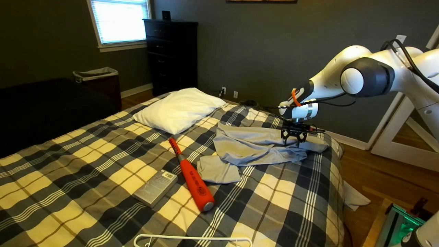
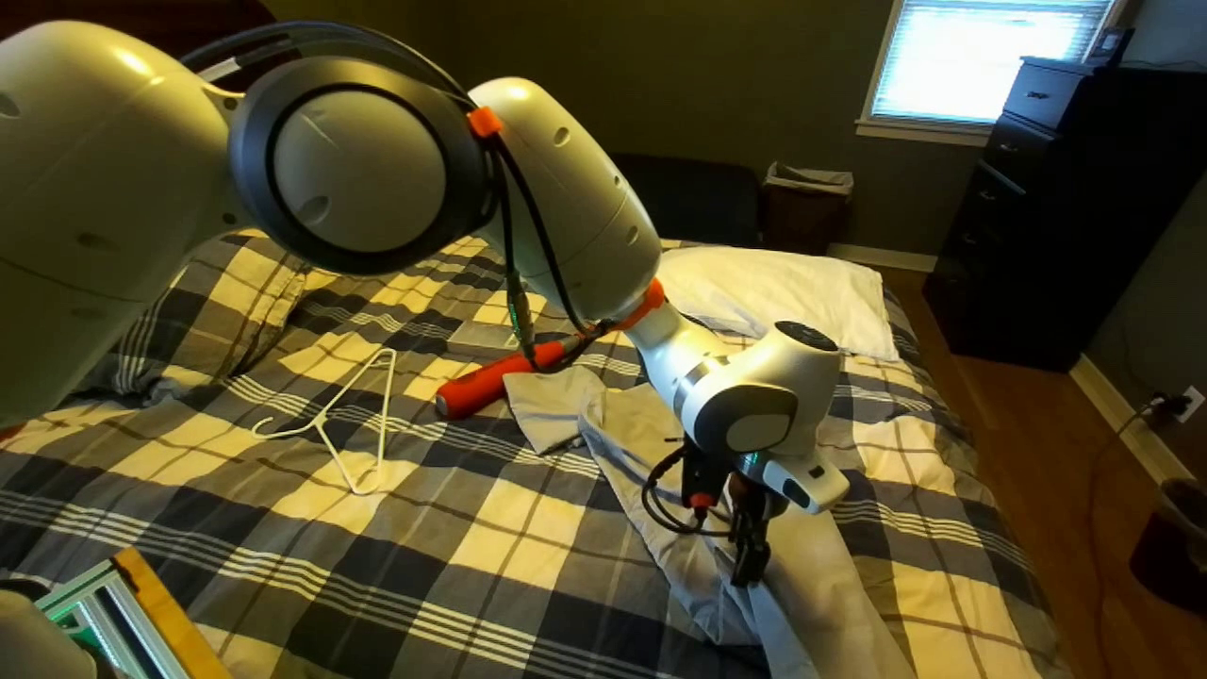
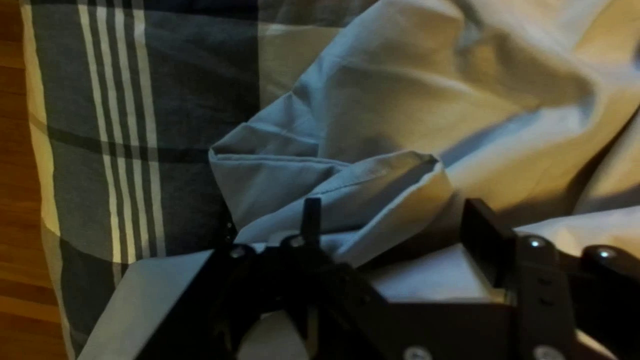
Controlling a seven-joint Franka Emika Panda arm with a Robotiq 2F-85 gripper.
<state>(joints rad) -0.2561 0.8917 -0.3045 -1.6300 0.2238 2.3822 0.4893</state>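
A rumpled light grey cloth (image 1: pixel 253 144) is spread over a plaid bed (image 1: pixel 103 178), with its folds running toward the bed's edge. My black gripper (image 1: pixel 291 142) points down over the cloth's end nearest that edge. In the wrist view the gripper (image 3: pixel 392 207) stands open, its two fingers well apart. A raised fold of the cloth (image 3: pixel 400 205) shows in the gap between them, with neither finger closed on it. Whether the fingertips touch the cloth I cannot tell. In an exterior view the gripper (image 2: pixel 750 566) hangs low over the same cloth (image 2: pixel 830 585), seen from the side.
On the bed lie a red bat (image 1: pixel 193 180), a grey box (image 1: pixel 156 188), a white pillow (image 1: pixel 180 109) and a white hanger (image 2: pixel 325 420). The bed's edge drops to a wooden floor (image 3: pixel 15 200) beside the gripper. A dark dresser (image 1: pixel 173 56) stands by the wall.
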